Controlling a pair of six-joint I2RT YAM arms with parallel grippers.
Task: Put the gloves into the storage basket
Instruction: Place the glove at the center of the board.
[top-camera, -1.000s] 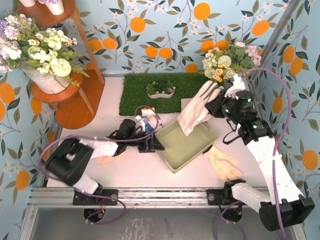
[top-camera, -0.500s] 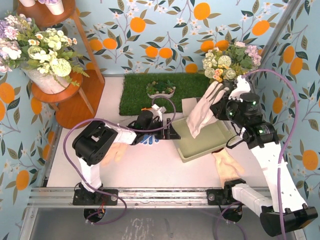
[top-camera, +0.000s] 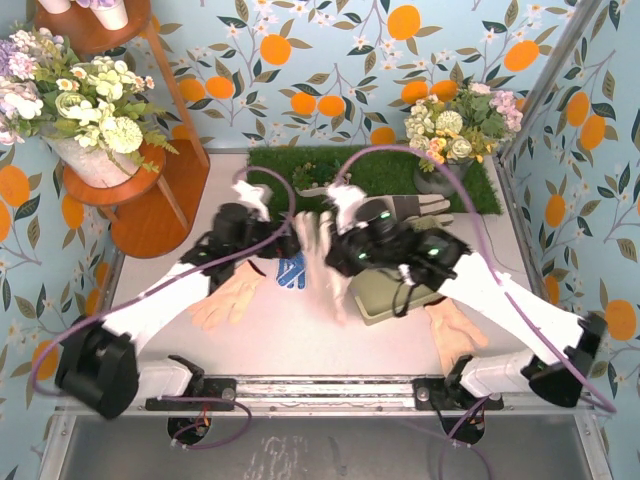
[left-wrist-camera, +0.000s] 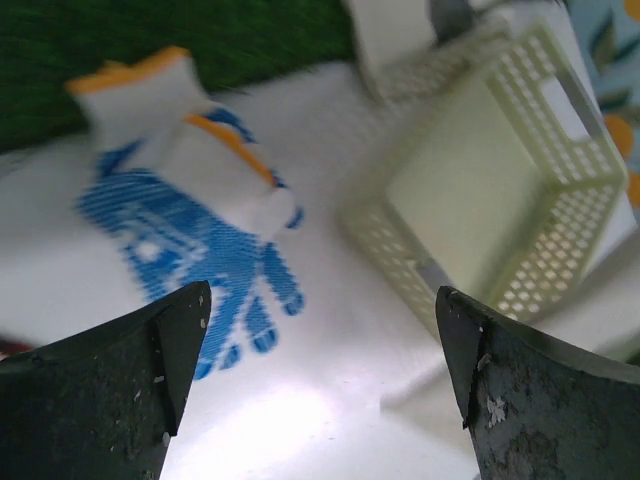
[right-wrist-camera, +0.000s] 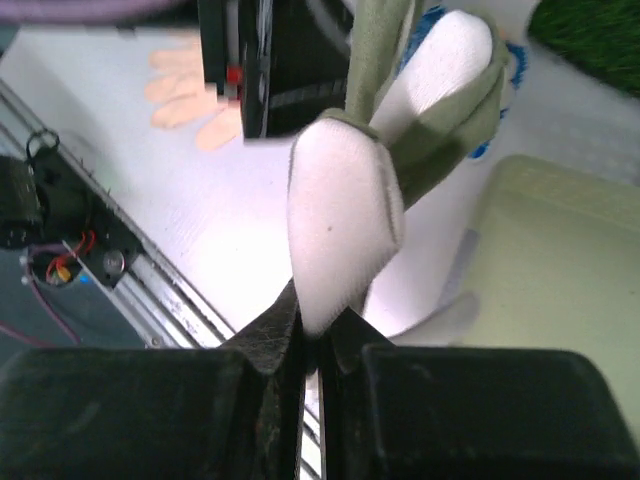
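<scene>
The storage basket (top-camera: 375, 300) sat on the white table (top-camera: 300, 340), pale green with latticed walls, and in the overhead view the right arm (top-camera: 480, 290) covered much of it. The grey-and-cream glove (right-wrist-camera: 345, 225) hung limp and folded just off the basket's left-arm side, over the table rather than over the basket. Its cloth was pinched in the right gripper (right-wrist-camera: 315, 335), whose jaws were pressed together on it. The blue-and-white glove (left-wrist-camera: 185, 215) lay flat on the table on that same side of the basket, near it but apart from it, with its orange cuff toward the grass mat (top-camera: 275, 160). The left gripper (left-wrist-camera: 320, 295) hovered above the cuff end of that glove, its fingers spread wide apart with no cloth between them. One peach-tan glove (top-camera: 225, 295) lay farther out from the basket, beyond the blue-and-white one. A second peach-tan glove (top-camera: 450, 332) lay just beside the basket's near corner on the right-arm side.
</scene>
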